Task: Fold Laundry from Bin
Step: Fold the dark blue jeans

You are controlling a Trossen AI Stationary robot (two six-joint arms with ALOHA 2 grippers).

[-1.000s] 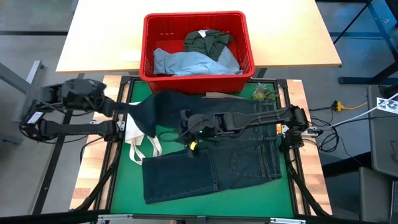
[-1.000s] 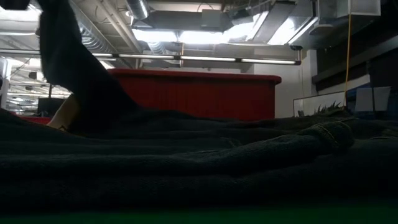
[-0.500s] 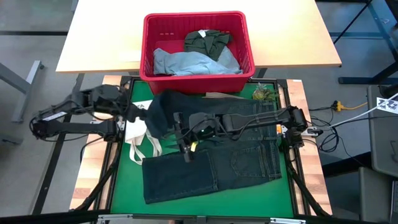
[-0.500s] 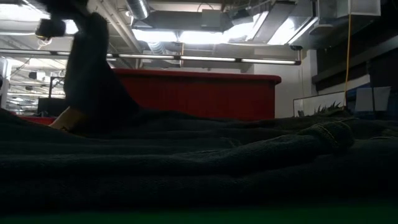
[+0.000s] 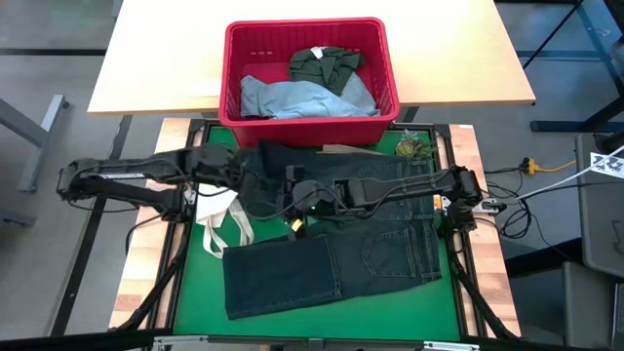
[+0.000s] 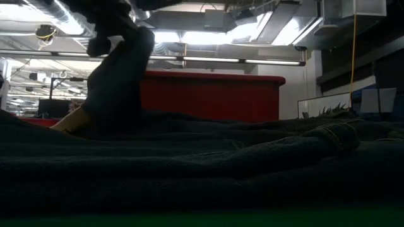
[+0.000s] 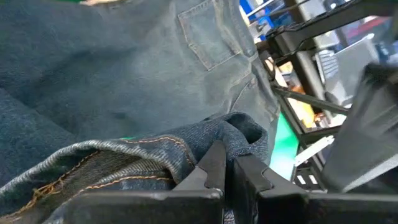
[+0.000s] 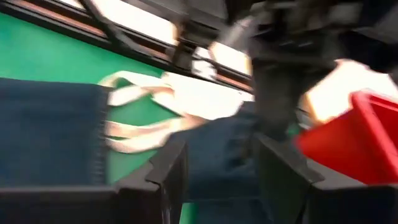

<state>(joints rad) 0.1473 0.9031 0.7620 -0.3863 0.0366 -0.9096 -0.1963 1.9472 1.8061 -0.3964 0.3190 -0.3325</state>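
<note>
The dark jeans [image 5: 336, 249] are spread across the green mat [image 5: 195, 292] in the lower middle of the high view, with one leg lifted and drawn over toward the centre. That leg end is pinched by the left gripper [image 5: 255, 180], whose jaws are clenched on the denim; in the left wrist view the hem [image 7: 230, 134] is seen bunched between the closed fingers [image 7: 214, 165]. The right gripper [image 5: 292, 216] sits just right of it at the middle of the frame, its jaws parted, and in the right wrist view denim [image 8: 217, 155] lies between the spread fingers [image 8: 171, 168], though whether it is gripped cannot be told.

The fold appears to be under way and not yet laid. It would be done well if the carried leg were kept taut and brought across low, so that the hem lands square on the other leg and no crease is trapped. The cloth under the right gripper should be held flat as an anchor. The white bag [image 5: 222, 216], lying just left of the jeans, should not be dragged along.

The red bin [image 5: 307, 34] stands at the upper middle, still holding a light blue piece [image 5: 292, 97] and a dark green piece [image 5: 325, 63].
</note>
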